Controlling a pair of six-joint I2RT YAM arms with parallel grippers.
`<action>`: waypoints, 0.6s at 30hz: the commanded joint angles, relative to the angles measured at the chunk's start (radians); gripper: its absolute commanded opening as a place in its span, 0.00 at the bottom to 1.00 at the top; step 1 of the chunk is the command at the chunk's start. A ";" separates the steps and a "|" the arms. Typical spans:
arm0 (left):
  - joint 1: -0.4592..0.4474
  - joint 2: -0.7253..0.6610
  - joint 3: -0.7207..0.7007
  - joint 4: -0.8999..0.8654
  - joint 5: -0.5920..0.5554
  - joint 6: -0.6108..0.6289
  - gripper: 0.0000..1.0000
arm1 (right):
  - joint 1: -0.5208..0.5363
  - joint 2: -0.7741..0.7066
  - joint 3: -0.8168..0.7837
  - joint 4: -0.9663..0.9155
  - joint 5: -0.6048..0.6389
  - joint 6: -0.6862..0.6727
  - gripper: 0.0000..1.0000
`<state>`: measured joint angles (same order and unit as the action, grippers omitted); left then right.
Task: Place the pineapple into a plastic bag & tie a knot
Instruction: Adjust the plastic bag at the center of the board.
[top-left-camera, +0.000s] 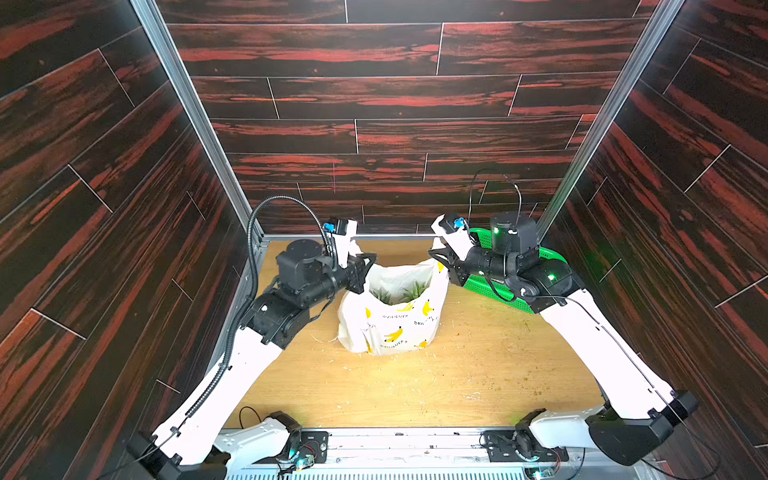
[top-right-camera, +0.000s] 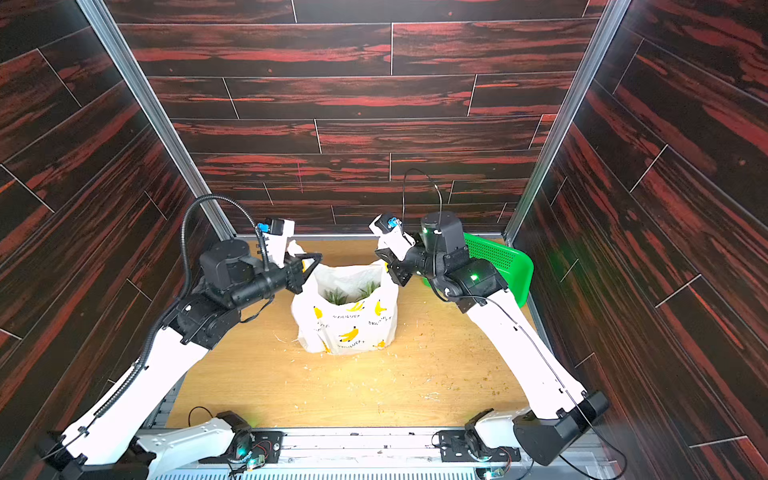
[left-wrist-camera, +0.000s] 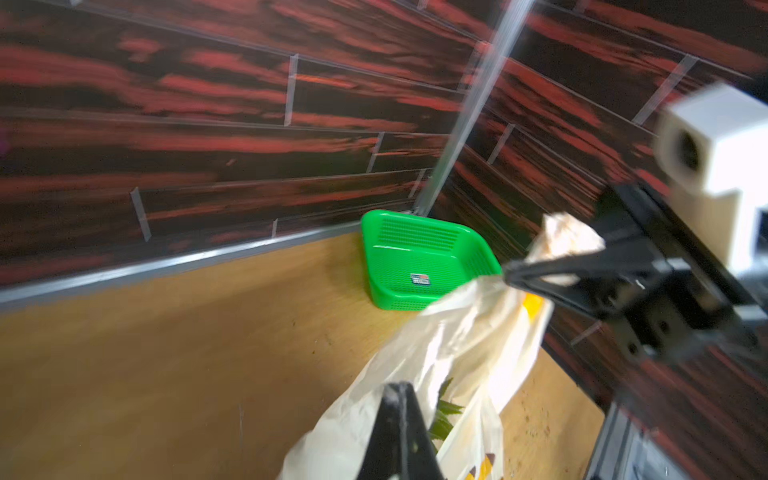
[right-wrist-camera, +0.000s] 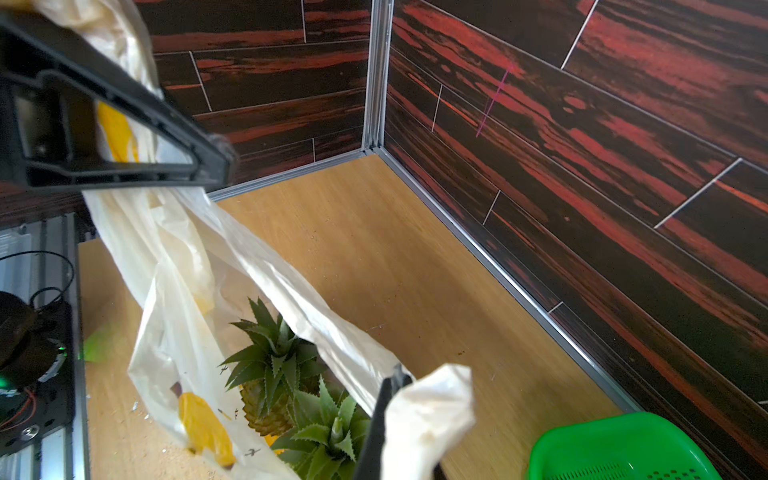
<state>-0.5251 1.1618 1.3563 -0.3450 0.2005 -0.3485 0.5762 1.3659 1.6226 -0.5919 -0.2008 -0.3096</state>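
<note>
- My left gripper (top-left-camera: 367, 266) is clamped on one handle loop of the thin white plastic bag printed with yellow bananas (top-left-camera: 395, 328).
- My right gripper (top-left-camera: 441, 258) is pinched closed on the other loop, and the two loops are held apart.
- The bag stands on the light wooden tabletop (top-left-camera: 415, 386) with its mouth open. Spiky green pineapple crowns (right-wrist-camera: 270, 365) show inside.
- A green perforated plastic basket (left-wrist-camera: 415, 257) sits in the far right corner.

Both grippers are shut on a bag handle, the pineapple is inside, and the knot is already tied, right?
No, the knot is not tied. In both top views the plastic bag has its mouth wide open, stretched between the left gripper and the right gripper. The rest holds: each is shut on a handle, and the pineapple is inside.
</note>
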 joint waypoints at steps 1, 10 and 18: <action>-0.016 0.033 0.092 -0.067 -0.128 -0.104 0.00 | -0.003 -0.043 -0.023 0.034 0.005 0.012 0.00; -0.017 0.141 0.191 -0.219 -0.024 -0.041 0.00 | -0.003 -0.057 -0.101 0.053 -0.027 0.057 0.00; 0.028 0.086 0.087 -0.192 0.260 0.267 0.30 | -0.003 -0.040 -0.113 0.083 -0.073 0.080 0.00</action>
<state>-0.5217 1.2980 1.4757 -0.5373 0.3099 -0.2260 0.5762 1.3212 1.5135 -0.5274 -0.2405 -0.2466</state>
